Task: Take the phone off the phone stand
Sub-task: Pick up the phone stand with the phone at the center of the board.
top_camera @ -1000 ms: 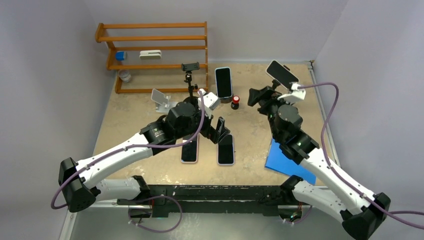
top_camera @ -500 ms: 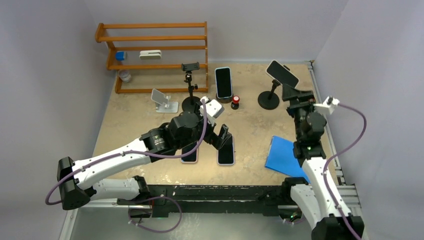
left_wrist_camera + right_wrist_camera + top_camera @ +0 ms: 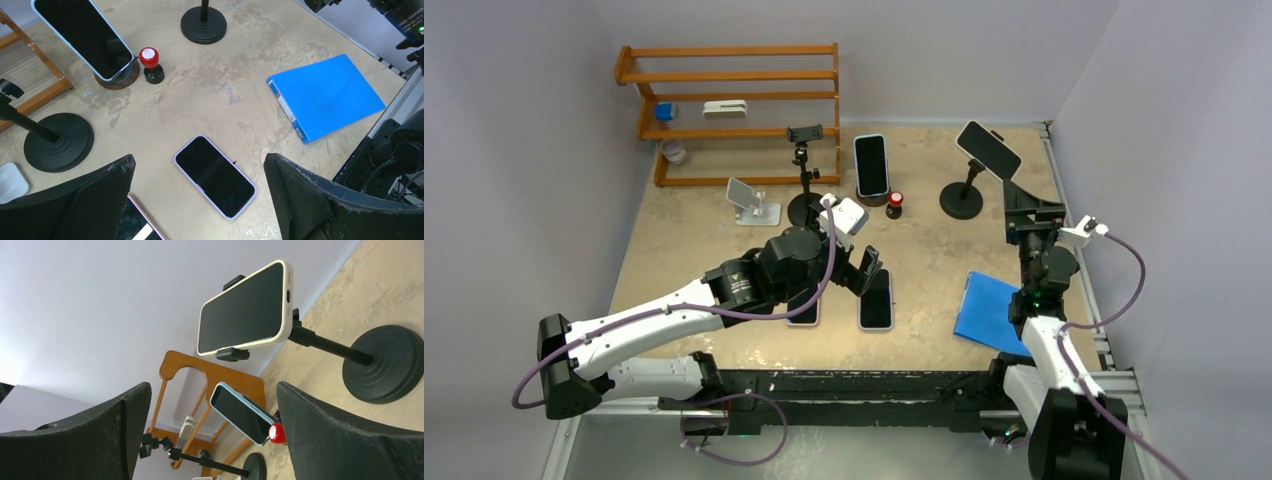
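**Overhead view, read left to right; every place is given from the black round-based phone stand [image 3: 962,198].** Far to its left I see a wooden rack [image 3: 724,75], a white folding stand [image 3: 751,200] and an empty clamp stand [image 3: 804,170]. Nearer me, left of the phone stand, my left gripper [image 3: 867,268] hovers with jaws spread wide, holding nothing, over a flat-lying phone [image 3: 876,300]. A blue-cased phone [image 3: 871,165], propped up, and a red-capped stamp [image 3: 894,205] stand just left of it. The task's phone [image 3: 989,148] sits tilted in the stand's clamp. Just to its right, my right gripper [image 3: 1024,205] is wide open and empty, clear of the phone. A blue binder [image 3: 989,315] lies nearer me.
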